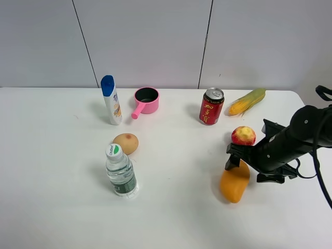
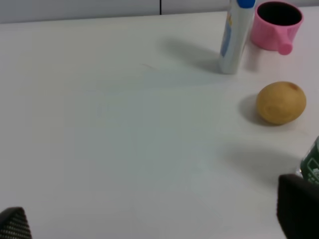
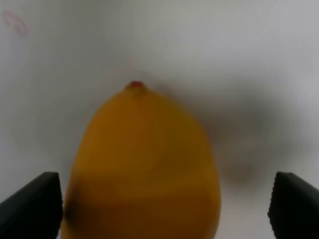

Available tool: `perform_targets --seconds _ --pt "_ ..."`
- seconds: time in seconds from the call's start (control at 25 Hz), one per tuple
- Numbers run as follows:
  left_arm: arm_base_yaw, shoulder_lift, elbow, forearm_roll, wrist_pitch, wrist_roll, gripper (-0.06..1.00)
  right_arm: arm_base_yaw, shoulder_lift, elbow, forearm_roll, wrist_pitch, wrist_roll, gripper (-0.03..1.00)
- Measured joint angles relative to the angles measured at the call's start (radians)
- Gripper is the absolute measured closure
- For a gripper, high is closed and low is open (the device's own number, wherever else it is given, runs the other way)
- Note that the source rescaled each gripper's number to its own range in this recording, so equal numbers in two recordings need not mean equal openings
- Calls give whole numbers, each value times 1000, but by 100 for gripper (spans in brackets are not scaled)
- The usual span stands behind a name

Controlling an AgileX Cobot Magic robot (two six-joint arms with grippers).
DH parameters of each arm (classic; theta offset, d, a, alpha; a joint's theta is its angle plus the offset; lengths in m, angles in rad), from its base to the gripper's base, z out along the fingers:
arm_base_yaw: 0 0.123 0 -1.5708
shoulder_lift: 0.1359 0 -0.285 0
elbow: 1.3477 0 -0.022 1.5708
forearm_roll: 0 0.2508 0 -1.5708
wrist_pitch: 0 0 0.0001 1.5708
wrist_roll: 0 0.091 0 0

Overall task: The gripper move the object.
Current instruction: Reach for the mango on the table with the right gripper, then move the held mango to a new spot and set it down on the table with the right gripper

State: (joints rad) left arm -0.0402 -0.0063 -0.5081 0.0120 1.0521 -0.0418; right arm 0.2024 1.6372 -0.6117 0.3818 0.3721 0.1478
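The orange-yellow mango (image 1: 234,185) lies on the white table at the front right, just in front of the apple. My right gripper (image 1: 239,162) is low over the mango's rear end, with its black arm trailing to the right. In the right wrist view the mango (image 3: 144,169) fills the space between the two black fingertips (image 3: 31,209); the jaws stand wide apart around it, with a gap on one side. My left gripper (image 2: 154,221) is open and empty over bare table and does not show in the high view.
A red-yellow apple (image 1: 243,136), a red can (image 1: 211,106) and a corn cob (image 1: 248,101) stand behind the mango. A potato (image 1: 126,143), a water bottle (image 1: 120,172), a white and blue bottle (image 1: 111,99) and a pink cup (image 1: 146,100) are on the left.
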Motion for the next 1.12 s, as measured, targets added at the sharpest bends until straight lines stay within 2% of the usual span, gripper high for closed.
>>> perform_targets --seconds 0.12,0.16,0.2,0.24,0.28,0.36,0.88,1.12 --pt "0 0 0 0 0 0 -6 1 39 -33 0 -2 -1 -2" --pt "0 0 0 0 0 0 -6 6 53 -50 0 3 -3 1" --pt "0 0 0 0 0 0 -6 11 65 -68 0 12 -6 11" --pt "0 0 0 0 0 0 -6 19 74 -86 0 25 -7 24" --pt "0 0 0 0 0 0 -6 27 83 -99 0 31 -7 44" --pt "0 0 0 0 0 0 -6 42 97 -124 6 41 -7 92" --pt "0 0 0 0 0 0 -6 62 94 -133 28 103 -35 92" --pt "0 0 0 0 0 0 -6 62 -25 -133 29 111 -36 92"
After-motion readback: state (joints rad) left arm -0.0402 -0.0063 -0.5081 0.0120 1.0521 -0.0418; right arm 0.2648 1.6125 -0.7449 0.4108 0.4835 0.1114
